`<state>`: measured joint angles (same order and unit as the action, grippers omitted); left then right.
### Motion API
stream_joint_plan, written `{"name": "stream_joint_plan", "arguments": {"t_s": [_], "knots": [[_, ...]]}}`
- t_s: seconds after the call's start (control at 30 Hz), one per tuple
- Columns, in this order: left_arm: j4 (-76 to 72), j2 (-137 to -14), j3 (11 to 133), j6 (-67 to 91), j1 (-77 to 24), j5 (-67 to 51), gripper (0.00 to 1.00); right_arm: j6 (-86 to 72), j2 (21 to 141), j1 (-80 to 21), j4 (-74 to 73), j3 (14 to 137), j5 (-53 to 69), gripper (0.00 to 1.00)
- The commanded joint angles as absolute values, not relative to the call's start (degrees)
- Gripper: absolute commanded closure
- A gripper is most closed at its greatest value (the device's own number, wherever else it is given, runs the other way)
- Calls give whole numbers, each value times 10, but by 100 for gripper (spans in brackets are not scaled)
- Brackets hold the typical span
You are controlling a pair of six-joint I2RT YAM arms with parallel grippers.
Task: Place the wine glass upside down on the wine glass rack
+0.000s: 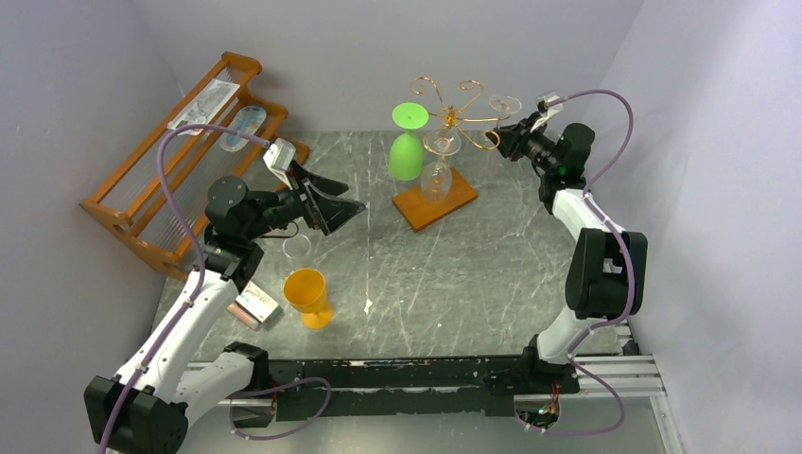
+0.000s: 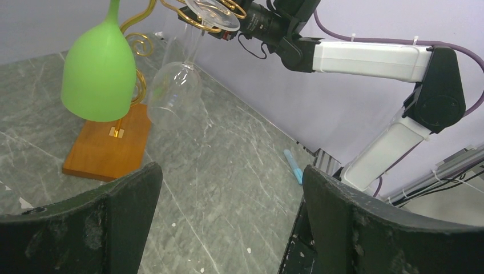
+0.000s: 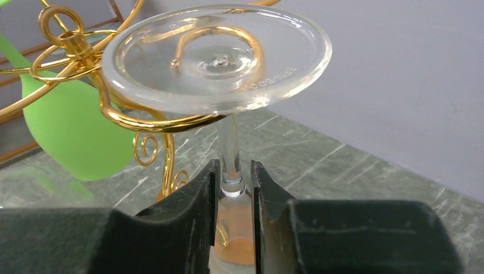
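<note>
The wine glass rack [image 1: 452, 115] is gold wire on a brown wooden base [image 1: 444, 203]. A clear wine glass hangs upside down, its round foot [image 3: 217, 57] resting on a spiral arm [image 3: 142, 120] and its stem [image 3: 228, 142] dropping through the arm. My right gripper [image 3: 235, 171] is shut on this glass where stem meets bowl; it is at the rack's right side [image 1: 512, 132]. A green glass [image 1: 407, 151] and another clear glass [image 1: 437, 175] also hang upside down. My left gripper [image 1: 342, 197] is open and empty above the table, left of the rack [image 2: 231, 182].
An orange-brown slatted shelf [image 1: 180, 161] stands at the far left. An orange cup [image 1: 307, 295] and a clear glass [image 1: 296, 248] stand near the left arm, with a small box [image 1: 255, 307] beside them. A blue pen-like thing [image 2: 294, 166] lies by the right wall.
</note>
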<state>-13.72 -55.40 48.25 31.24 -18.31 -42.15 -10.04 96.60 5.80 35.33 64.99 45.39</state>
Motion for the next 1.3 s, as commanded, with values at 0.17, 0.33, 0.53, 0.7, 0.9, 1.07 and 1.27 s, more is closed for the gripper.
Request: {"name": "stream_joint_plan", "arguments": {"t_s": [0.17, 0.33, 0.53, 0.7, 0.9, 1.07, 1.27], "knots": [[-122, -553, 495, 290, -181, -401, 3, -92, 974, 60, 346, 665, 471, 69], [-75, -549, 514, 258, -181, -379, 3, -94, 964, 60, 347, 660, 458, 53], [-31, -542, 533, 231, -181, -351, 3, -100, 934, 61, 358, 629, 424, 41], [-6, -535, 544, 218, -181, -334, 4, -100, 899, 61, 352, 595, 387, 33], [34, -529, 556, 206, -181, -314, 3, -97, 839, 61, 333, 547, 323, 28], [56, -523, 558, 198, -181, -295, 4, -98, 783, 61, 301, 520, 248, 28], [108, -522, 577, 180, -181, -257, 4, -156, 690, 61, 229, 481, 123, 30]]}}
